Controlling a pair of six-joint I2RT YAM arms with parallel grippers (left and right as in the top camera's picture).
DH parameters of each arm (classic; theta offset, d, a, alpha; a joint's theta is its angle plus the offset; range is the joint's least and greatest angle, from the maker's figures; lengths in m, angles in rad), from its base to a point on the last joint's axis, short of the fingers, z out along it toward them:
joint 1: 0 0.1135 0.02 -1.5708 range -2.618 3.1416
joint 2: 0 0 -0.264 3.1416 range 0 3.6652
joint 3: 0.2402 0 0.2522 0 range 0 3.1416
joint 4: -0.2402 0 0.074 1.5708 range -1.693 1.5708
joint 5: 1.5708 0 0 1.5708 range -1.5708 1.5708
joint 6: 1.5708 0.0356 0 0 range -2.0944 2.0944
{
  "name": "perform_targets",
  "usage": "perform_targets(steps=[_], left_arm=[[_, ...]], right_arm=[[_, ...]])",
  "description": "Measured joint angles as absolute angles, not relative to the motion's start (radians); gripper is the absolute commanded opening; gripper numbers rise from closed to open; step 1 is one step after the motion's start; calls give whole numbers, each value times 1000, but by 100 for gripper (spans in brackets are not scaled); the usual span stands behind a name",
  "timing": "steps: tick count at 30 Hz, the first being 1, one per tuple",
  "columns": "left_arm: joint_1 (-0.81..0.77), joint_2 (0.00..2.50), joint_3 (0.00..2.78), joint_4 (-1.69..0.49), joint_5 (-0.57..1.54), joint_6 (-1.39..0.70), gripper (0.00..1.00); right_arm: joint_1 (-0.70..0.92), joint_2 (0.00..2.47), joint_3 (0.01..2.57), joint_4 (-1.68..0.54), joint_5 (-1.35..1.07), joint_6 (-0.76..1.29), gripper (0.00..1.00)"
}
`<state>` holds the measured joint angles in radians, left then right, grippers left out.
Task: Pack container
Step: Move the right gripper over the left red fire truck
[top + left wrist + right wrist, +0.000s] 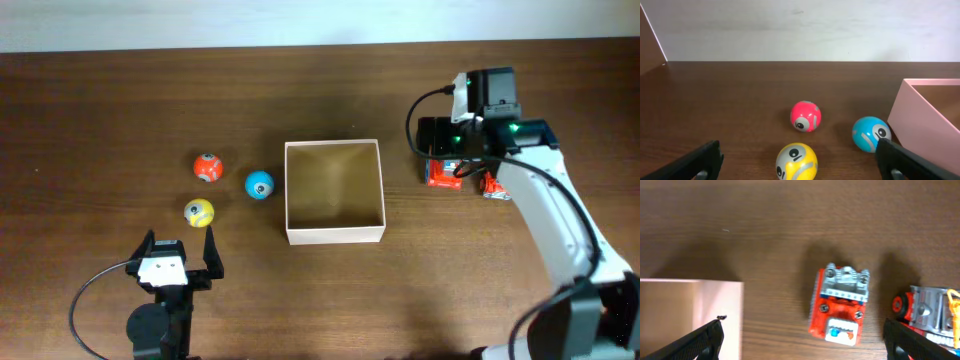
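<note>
Container [335, 235] 1 | balls [259, 185] 3 | toy cars [840, 307] 2

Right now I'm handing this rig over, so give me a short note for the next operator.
Left gripper: open, empty, just short of the yellow ball.
Right gripper: open, over the red car, not gripping it.
Container: empty, with the red ball and blue ball to its left.
Second car: beside the red car.
Done: nothing packed.
Left: probably all three balls and both cars.
</note>
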<state>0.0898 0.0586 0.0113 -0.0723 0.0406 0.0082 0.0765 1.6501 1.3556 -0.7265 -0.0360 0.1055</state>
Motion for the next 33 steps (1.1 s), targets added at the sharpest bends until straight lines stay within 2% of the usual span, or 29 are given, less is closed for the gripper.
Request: perform_targets(steps=[16, 29, 31, 33], left_arm=[[90, 59, 11, -72, 41, 8, 99], [90, 59, 11, -72, 41, 8, 99], [90, 59, 11, -72, 41, 8, 99], [90, 59, 11, -72, 41, 8, 99]], right_arm=[[75, 1830, 1356, -685, 72, 112, 96], [75, 1944, 1356, -663, 134, 259, 96], [75, 1969, 1356, -661, 134, 268, 94], [75, 1971, 1356, -659, 134, 277, 85]])
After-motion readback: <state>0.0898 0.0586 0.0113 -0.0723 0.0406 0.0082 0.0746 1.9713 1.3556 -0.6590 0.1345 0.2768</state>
